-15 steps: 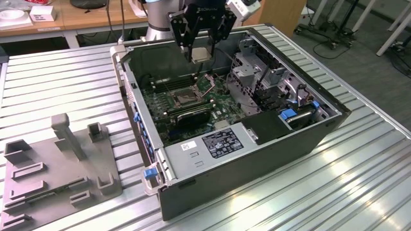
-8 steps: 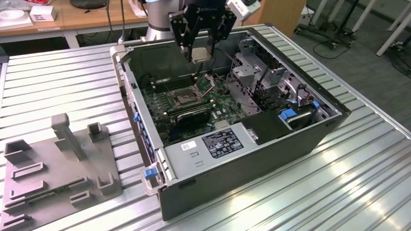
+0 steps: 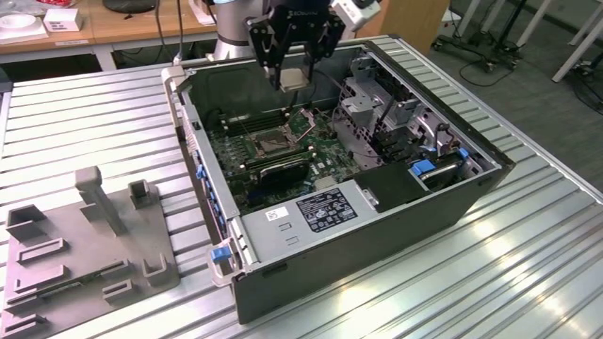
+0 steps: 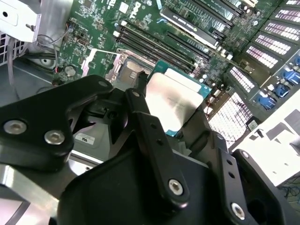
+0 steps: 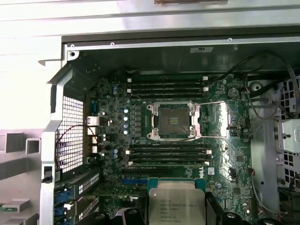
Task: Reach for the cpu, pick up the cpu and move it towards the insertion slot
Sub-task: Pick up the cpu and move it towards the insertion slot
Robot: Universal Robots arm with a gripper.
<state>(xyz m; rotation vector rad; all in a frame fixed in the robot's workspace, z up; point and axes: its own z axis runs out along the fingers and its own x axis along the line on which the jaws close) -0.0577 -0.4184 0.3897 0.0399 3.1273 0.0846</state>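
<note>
Hanging cpu apparently between gripper fingers.

Legible print on the cpu.

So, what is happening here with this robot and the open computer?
The robot arm's gripper is holding the cpu in the air above the open computer case, which lies on its side on the metal table. In the first wrist view the insertion slot on the green motherboard has nothing in it, and the chip is not yet over it. The grey plastic tray sits on the table at the exterior view's left.
</note>
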